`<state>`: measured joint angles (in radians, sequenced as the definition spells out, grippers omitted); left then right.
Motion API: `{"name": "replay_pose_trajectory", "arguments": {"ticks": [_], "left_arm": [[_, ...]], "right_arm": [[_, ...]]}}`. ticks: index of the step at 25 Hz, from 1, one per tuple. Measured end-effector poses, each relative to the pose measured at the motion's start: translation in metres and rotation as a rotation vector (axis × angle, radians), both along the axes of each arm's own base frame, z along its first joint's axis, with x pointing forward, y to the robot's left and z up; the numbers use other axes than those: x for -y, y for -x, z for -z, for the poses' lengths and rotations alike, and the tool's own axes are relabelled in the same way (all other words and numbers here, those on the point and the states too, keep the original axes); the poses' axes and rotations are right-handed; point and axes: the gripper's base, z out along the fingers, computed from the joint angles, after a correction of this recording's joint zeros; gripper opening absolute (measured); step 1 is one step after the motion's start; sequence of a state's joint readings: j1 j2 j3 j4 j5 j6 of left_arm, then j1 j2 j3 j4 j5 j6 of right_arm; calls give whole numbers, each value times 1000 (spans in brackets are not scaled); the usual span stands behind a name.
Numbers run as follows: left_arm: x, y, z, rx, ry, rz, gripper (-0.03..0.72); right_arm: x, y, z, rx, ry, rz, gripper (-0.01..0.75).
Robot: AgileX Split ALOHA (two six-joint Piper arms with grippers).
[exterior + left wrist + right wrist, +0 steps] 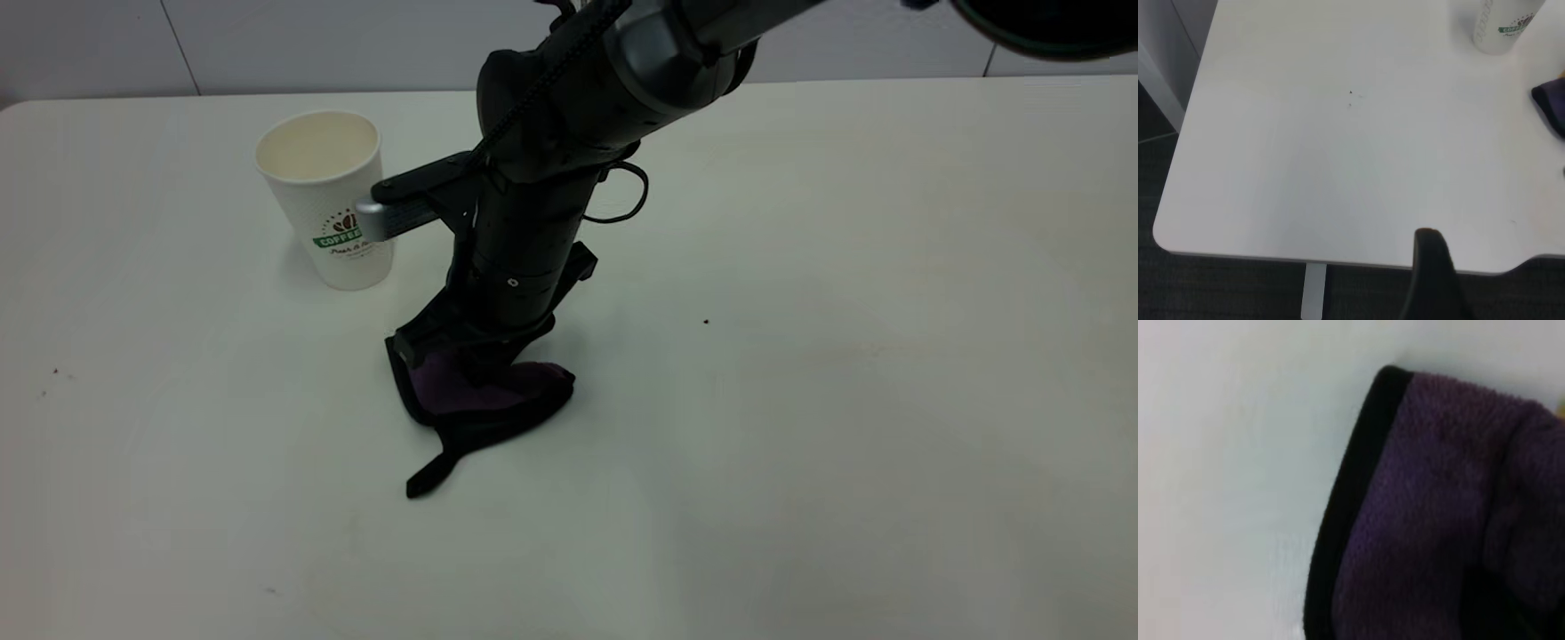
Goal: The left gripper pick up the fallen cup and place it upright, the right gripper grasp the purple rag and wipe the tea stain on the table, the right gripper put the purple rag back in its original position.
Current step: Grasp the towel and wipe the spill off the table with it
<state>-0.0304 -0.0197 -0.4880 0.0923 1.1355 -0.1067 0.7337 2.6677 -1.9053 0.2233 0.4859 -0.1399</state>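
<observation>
off-white table (pixel 845 427) spreads widest under me. my right gripper (pixel 471 360) comes down steeply onto its middle, pressing the purple rag (pixel 484 391) against the surface; my fingers there are buried in the bunched cloth, so i cannot tell how far they are parted. my left gripper (pixel 1431 277) hangs over the table's near edge by a rounded corner, its spread unreadable too. cup (pixel 327 197) stands upright toward the far edge, near the rag.

Cup (pixel 327 200) upright on table (pixel 845 400), rag (pixel 480 391) before it, right.
</observation>
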Motion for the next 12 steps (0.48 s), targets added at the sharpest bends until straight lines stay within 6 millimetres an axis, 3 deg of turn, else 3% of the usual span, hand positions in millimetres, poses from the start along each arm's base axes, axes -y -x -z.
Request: {"name": "replay_pose_trajectory", "arguments": {"ticks": [7, 12], "left_arm": [[0, 0, 0, 0, 0, 0, 514], [0, 0, 0, 0, 0, 0, 514]], "right_arm": [[-7, -21, 6, 64, -69, 41, 133], [8, -43, 8, 91, -99, 102, 133]]}}
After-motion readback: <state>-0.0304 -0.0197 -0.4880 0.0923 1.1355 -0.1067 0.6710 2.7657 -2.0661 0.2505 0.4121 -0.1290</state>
